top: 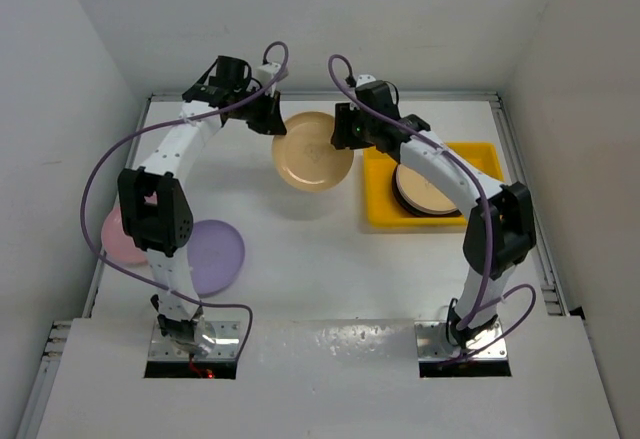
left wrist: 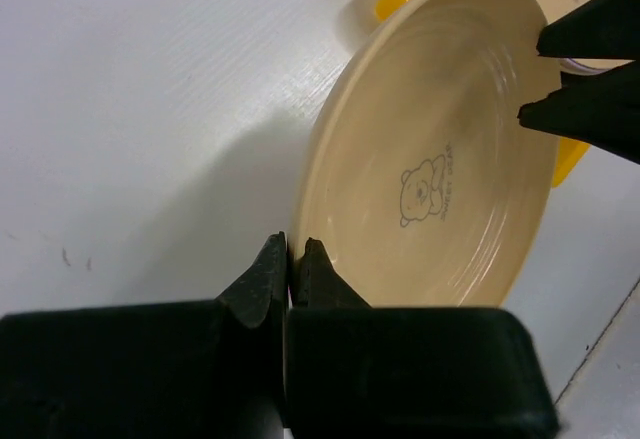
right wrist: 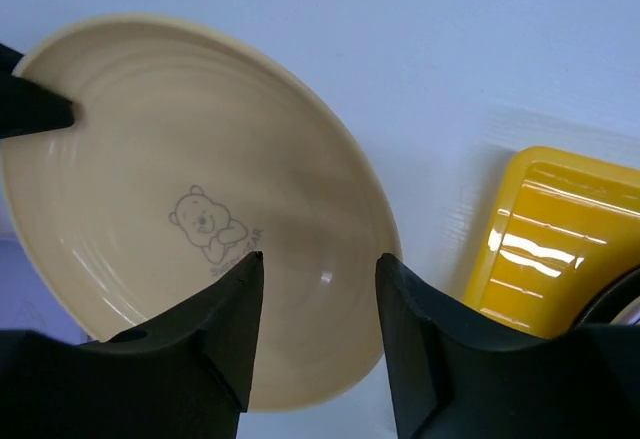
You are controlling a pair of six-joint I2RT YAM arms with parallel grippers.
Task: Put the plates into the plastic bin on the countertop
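Observation:
A pale orange plate (top: pixel 313 151) with a small bear print hangs tilted above the white countertop (top: pixel 310 269), just left of the plastic bin (top: pixel 378 217). My left gripper (top: pixel 272 124) is shut on its left rim; in the left wrist view the jaws (left wrist: pixel 295 249) pinch the plate's edge (left wrist: pixel 430 159). My right gripper (top: pixel 345 131) is open and straddles the opposite rim, one finger over the plate's face (right wrist: pixel 180 189) and one outside it, gripper (right wrist: pixel 320 259) apart from the surface. The yellow bin (right wrist: pixel 560 249) holds a cream plate stacked on a black one.
A lilac plate (top: pixel 215 254) and a pink plate (top: pixel 120 239) lie on the countertop at the near left, partly under the left arm. White walls enclose the surface on three sides. The right gripper's fingers (left wrist: pixel 585 109) show at the top right of the left wrist view.

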